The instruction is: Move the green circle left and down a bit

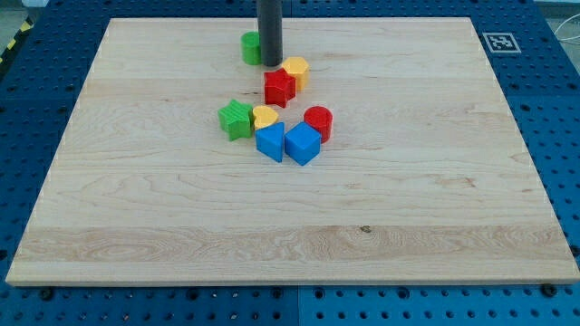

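The green circle (pixel 250 47) lies near the view's top, left of centre, on the wooden board (pixel 136 199). My tip (pixel 271 63) comes down from the top edge as a dark rod and stands right against the circle's right side, partly hiding it. Just right of the tip is a yellow block (pixel 296 70) with a red star-like block (pixel 278 88) below it.
Lower down is a cluster: a green star (pixel 236 119), a yellow heart (pixel 265 115), a red cylinder (pixel 318 121), a blue block (pixel 270 141) and a blue cube (pixel 303 143). A marker tag (pixel 500 42) sits beyond the board's top right corner.
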